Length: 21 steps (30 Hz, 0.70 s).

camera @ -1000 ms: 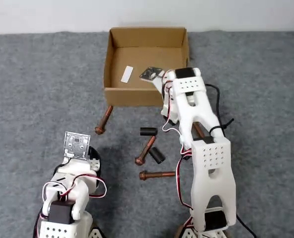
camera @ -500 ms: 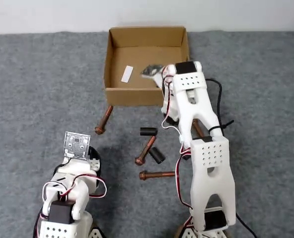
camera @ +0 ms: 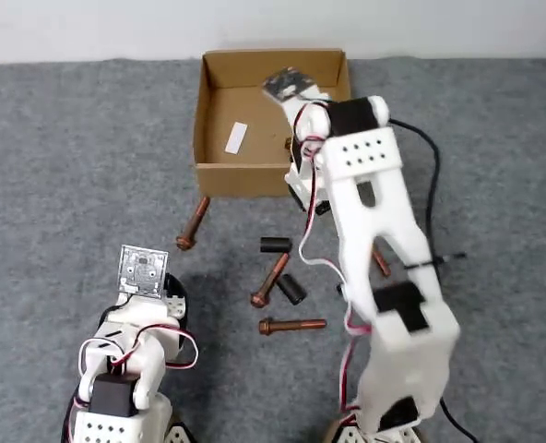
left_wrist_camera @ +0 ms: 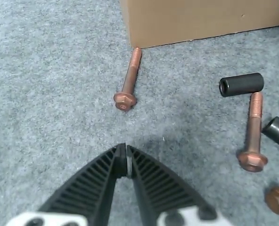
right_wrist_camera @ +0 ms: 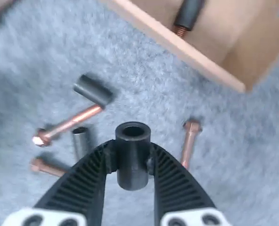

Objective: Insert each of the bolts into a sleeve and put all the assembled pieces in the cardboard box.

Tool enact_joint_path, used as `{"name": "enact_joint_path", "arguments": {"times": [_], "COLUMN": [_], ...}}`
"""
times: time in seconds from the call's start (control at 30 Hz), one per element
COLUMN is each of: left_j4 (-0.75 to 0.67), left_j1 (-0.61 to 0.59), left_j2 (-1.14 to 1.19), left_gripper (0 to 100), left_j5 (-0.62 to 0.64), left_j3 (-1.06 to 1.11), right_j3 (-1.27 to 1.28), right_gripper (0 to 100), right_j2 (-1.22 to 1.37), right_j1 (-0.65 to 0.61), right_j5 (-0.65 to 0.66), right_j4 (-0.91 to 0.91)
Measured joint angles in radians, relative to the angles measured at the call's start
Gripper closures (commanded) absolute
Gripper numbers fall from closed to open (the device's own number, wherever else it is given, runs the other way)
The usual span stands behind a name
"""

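Note:
My right gripper [right_wrist_camera: 132,151] is shut on a black sleeve [right_wrist_camera: 131,139], held upright above the carpet just in front of the cardboard box [camera: 219,175]. Inside the box lies a sleeve with a bolt's thread showing [right_wrist_camera: 187,14]. On the carpet are three loose sleeves [camera: 275,245] [camera: 291,289] and several copper bolts: one by the box's left corner [camera: 194,223], one between the sleeves [camera: 271,279], one nearer the arms [camera: 293,325], and one partly under the right arm [camera: 380,261]. My left gripper [left_wrist_camera: 126,165] is shut and empty, short of the bolt [left_wrist_camera: 128,80].
Grey carpet covers the table. A white label [camera: 236,137] lies on the box floor. The right arm [camera: 374,212] stands tall over the box's front right corner. The left arm [camera: 130,360] is folded at the near left.
The right arm has risen and its wrist has swung back toward the box's far side, carrying the sleeve upward. The left arm and the loose parts have not moved.

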Motion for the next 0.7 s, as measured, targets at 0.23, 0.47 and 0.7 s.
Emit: {"name": "enact_joint_path", "arguments": {"times": [0.23,0.47,0.7], "left_j4": [0.0,0.083,0.193], "left_j1": [0.0,0.0,0.0], "left_j2": [0.0,0.032,0.33], "left_gripper": [99,99,99], "left_j5": [0.002,-0.003,-0.012], "left_j3": [-0.043,-0.265,-0.512], "right_j3": [0.276,0.612,0.825], "right_gripper": [98.9,98.9,98.9], "right_j2": [-0.331,-0.674,-1.037], "right_j1": [0.017,0.147,0.282], "right_j5": [-0.284,-0.448,-0.462], "right_j4": [0.002,0.002,0.002]}}
